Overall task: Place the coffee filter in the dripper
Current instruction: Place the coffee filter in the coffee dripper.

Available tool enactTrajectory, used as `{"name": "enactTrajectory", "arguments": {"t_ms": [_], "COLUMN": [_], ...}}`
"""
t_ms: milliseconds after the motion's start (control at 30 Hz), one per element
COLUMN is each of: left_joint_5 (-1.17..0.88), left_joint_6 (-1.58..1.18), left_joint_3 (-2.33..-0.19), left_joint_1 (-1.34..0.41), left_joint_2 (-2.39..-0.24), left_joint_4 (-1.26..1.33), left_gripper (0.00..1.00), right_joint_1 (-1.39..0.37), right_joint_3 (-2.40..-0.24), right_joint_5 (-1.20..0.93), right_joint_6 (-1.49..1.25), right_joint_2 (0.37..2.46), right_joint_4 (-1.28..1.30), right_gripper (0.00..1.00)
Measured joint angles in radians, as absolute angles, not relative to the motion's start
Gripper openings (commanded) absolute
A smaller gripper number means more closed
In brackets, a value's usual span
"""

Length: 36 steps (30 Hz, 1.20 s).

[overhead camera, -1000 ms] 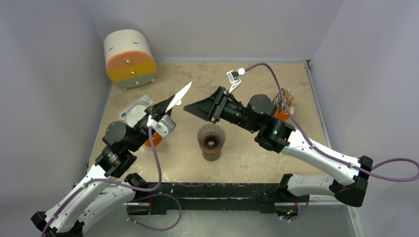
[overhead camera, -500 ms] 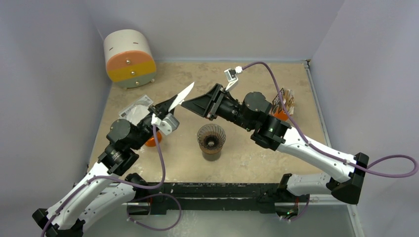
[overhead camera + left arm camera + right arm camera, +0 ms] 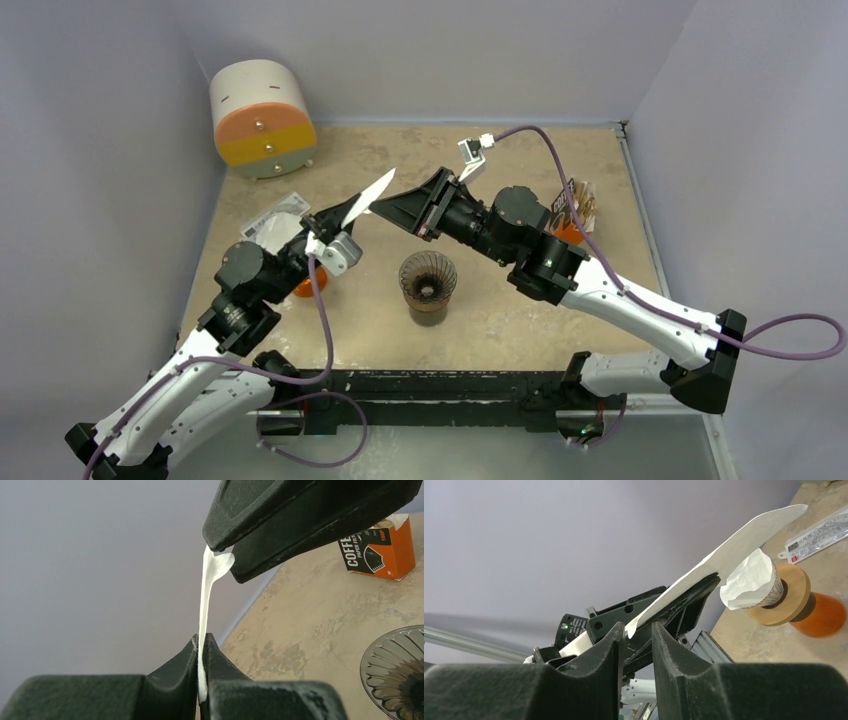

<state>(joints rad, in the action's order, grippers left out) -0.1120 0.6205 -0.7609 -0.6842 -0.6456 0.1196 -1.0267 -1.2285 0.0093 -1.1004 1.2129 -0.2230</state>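
The white paper coffee filter [image 3: 368, 196] is held up in the air, flat and edge-on, with my left gripper [image 3: 338, 220] shut on its lower end [image 3: 202, 645]. My right gripper [image 3: 379, 211] has come in from the right, jaws a little apart, straddling the filter's free end [image 3: 219, 564]. In the right wrist view a corner of the filter [image 3: 724, 560] lies between its fingers, against one fingertip [image 3: 620, 632]. The dark ribbed glass dripper [image 3: 428, 283] stands on the table below and right of the filter, empty [image 3: 397, 672].
A white, orange and yellow drum [image 3: 262, 118] lies at the back left. An orange coffee filter box [image 3: 578, 208] stands at the right. An orange stand with a wooden ring and a crumpled paper [image 3: 774, 592] sits under my left arm, next to a plastic packet [image 3: 270, 224].
My right gripper has shifted slightly at the filter's free end, its jaws narrowing. My left gripper has held the filter in place.
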Motion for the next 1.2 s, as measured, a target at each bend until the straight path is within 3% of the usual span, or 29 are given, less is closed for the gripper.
{"name": "enactTrajectory", "arguments": {"t_ms": [1200], "left_joint_5": [-0.13], "left_joint_6": [0.561], "left_joint_3": [-0.761], "left_joint_1": [-0.684], "left_joint_2": [-0.653], "left_joint_4": [0.142], "left_gripper": [0.0], "right_joint_1": [-1.027], "right_joint_3": [-1.22], "right_joint_5": [0.007], "right_joint_6": [-1.119], "right_joint_2": [1.213], "right_joint_4": [-0.245], "right_gripper": [0.22]}}
